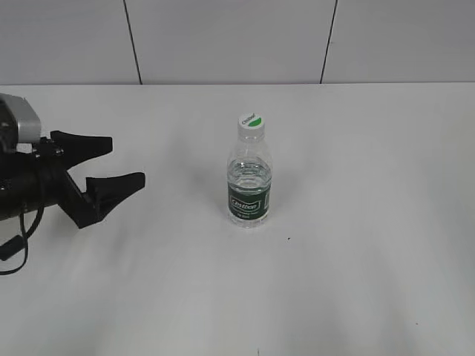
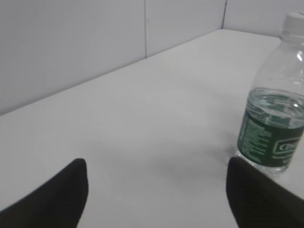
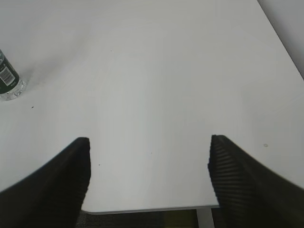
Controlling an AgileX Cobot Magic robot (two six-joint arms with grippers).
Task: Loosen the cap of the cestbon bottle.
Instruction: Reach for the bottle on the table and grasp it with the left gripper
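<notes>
The cestbon bottle (image 1: pixel 249 185) stands upright near the middle of the white table, clear with a dark green label band. Its cap (image 1: pixel 251 122) is white with a half-green top and sits on the neck. My left gripper (image 1: pixel 126 161) is open and empty, to the left of the bottle, jaws pointing at it. In the left wrist view the bottle (image 2: pixel 273 128) is at the right, beyond the open jaws (image 2: pixel 156 185), with the cap (image 2: pixel 293 23) at the top right. My right gripper (image 3: pixel 148 164) is open and empty over the table's near edge; the bottle's base (image 3: pixel 8 80) shows far left.
The white table (image 1: pixel 356 259) meets a pale panelled wall (image 1: pixel 223 37) at the back. In the right wrist view the table's front edge (image 3: pixel 152 209) and right edge show, with dark floor below.
</notes>
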